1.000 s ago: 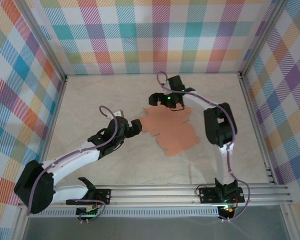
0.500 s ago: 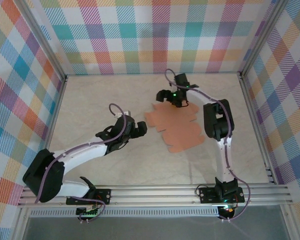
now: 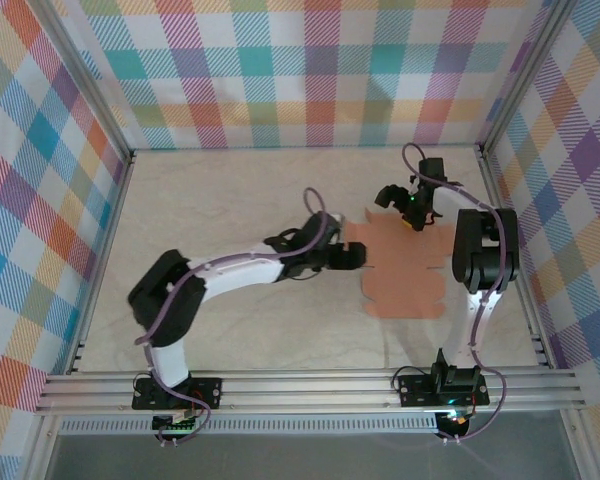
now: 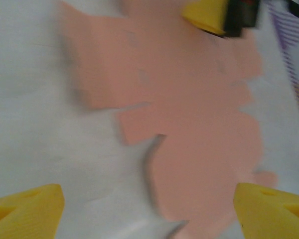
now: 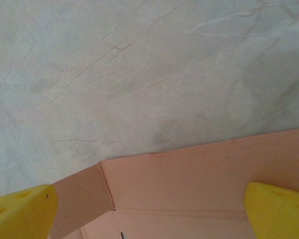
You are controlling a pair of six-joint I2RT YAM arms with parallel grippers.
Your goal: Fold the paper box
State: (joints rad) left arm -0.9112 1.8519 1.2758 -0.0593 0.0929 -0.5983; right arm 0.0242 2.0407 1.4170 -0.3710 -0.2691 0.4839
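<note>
From the top external view, I saw the paper box (image 3: pixel 405 268) lying as a flat salmon-orange die-cut sheet on the pale marbled tabletop (image 3: pixel 230 200), toward 3 o'clock from the middle. The left arm reached across from 7 o'clock, and the left end effector (image 3: pixel 356 257) sat at the sheet's 9 o'clock edge, over a tab there. The right end effector (image 3: pixel 404 210) was at the sheet's 12 o'clock edge. At that size I could not judge how either pair of jaws stood. Plaid walls (image 3: pixel 280 70) closed in the tabletop on three sides, and a metal rail (image 3: pixel 310 385) ran along the 6 o'clock edge.

In the left wrist view, which was blurred, the left end effector (image 4: pixel 149 213) was open. Its yellow fingertips (image 4: pixel 25 209) stood wide apart at 7 and 5 o'clock, gripping nothing. The paper box (image 4: pixel 199 124) spread from the middle toward 1 o'clock, its tabs and notches pointing to 9 o'clock over bare tabletop (image 4: pixel 35 139). The sheet's lower lobe reached down between the fingertips, nearer the 5 o'clock one. At 1 o'clock a yellow finger (image 4: pixel 207 14) of the right end effector sat over the far edge of the sheet; I could not tell whether it touched.

In the right wrist view, the right end effector (image 5: pixel 149 211) was also open, its yellow fingertips (image 5: pixel 20 209) wide apart at 7 and 5 o'clock. The paper box (image 5: pixel 189 184) filled the space between them at 6 o'clock, with crease lines and a small flap showing toward 7 o'clock. Marbled tabletop (image 5: pixel 139 74) lay beyond, toward 12 o'clock.
</note>
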